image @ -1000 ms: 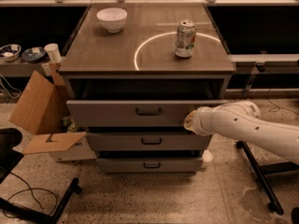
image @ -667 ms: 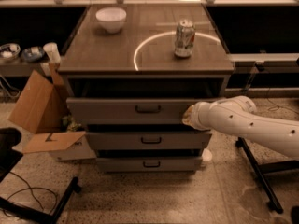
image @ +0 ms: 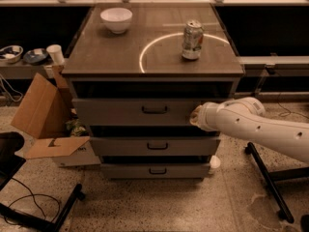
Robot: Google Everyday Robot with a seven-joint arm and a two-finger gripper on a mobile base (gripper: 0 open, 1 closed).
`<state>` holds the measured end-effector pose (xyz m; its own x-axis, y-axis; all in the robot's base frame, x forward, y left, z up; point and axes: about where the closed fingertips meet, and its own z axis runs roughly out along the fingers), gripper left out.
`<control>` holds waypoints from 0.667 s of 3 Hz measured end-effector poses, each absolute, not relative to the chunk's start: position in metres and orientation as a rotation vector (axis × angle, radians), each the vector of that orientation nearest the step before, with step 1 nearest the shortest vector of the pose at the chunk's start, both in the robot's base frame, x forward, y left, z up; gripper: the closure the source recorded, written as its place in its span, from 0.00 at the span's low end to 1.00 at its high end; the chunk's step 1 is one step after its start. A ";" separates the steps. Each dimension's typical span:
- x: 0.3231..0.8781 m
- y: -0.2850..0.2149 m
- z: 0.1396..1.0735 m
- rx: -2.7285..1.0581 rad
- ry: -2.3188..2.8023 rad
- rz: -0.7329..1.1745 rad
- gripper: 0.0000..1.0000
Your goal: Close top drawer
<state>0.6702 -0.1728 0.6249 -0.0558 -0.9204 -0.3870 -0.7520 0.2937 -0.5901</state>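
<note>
The top drawer (image: 130, 111) is the tallest grey front of three, with a small dark handle (image: 154, 109) at its middle. It stands slightly out from the cabinet, with a dark gap above its front. My gripper (image: 195, 116) comes in from the right on a white arm (image: 256, 127) and presses against the right end of the drawer front. The gripper's tip is in view.
On the cabinet top stand a white bowl (image: 116, 19) and a soda can (image: 192, 40). Two shorter drawers (image: 155, 146) sit below. An open cardboard box (image: 41, 115) lies left of the cabinet. A black stand leg (image: 263, 178) is on the floor at right.
The arm has moved left and forward against the top drawer front. The drawer has gone in a little, and the dark gap above it is narrower.
</note>
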 end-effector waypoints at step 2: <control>0.670 -0.173 0.625 -1.500 1.846 -0.298 0.64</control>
